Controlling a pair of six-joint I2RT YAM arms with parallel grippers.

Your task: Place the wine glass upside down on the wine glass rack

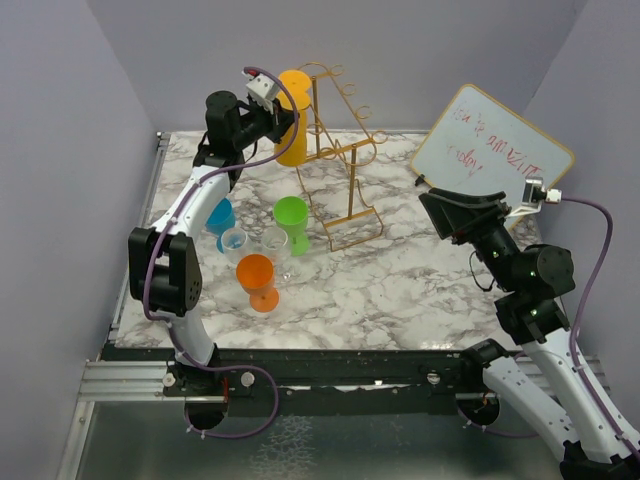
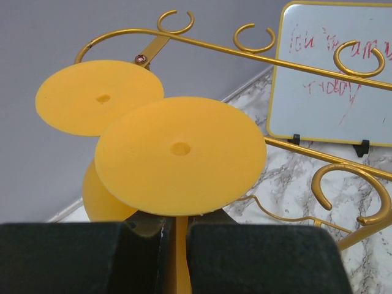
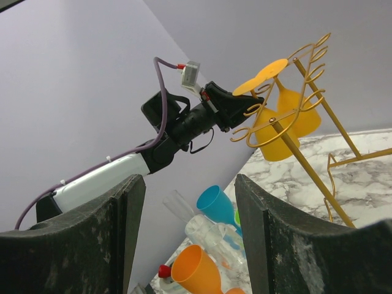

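My left gripper (image 2: 176,229) is shut on the stem of a yellow wine glass (image 2: 180,153) held upside down, its round base facing up. It hangs at the left end of the wine glass rack (image 2: 269,58), a golden wire stand with curled loops on top. A second yellow glass (image 2: 98,98) hangs inverted just beyond it, by the rail's end. From above, the yellow wine glass (image 1: 293,130) is at the rack's (image 1: 340,160) top left, with the left gripper (image 1: 283,115) on it. My right gripper (image 3: 190,202) stands open and empty, well away at the table's right (image 1: 450,212).
On the marble table (image 1: 400,290) stand a blue glass (image 1: 220,215), a green glass (image 1: 292,215), an orange glass (image 1: 257,280) and clear glasses (image 1: 270,245). A small whiteboard (image 1: 490,150) leans at the back right. Grey walls close in behind and at both sides.
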